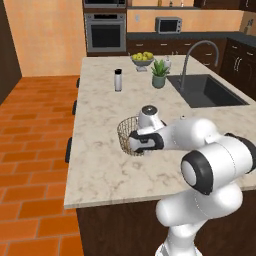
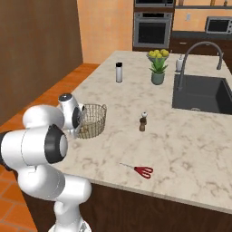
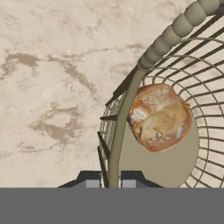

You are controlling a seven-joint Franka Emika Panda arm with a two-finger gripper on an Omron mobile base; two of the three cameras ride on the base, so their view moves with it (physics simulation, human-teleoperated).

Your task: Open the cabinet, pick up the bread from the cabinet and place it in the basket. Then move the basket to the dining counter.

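One round tan-gold wire basket [image 2: 93, 119] holding one tan-brown bread roll [image 3: 159, 117], one red-handled pair of scissors [image 2: 139, 170], one small brown pepper mill [image 2: 143, 122], one silver cylindrical bottle [image 2: 119, 72], one green potted plant [image 2: 158, 70], one bowl of yellow fruit [image 2: 156, 55].

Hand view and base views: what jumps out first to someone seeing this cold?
The pincer is shut on the rim of the wire basket, with the bread lying inside on the pale base. The basket sits on the dining counter near its left edge, half hidden by the arm in the left base view. Further along the marbled top lie red scissors, a small pepper mill and the dark sink.
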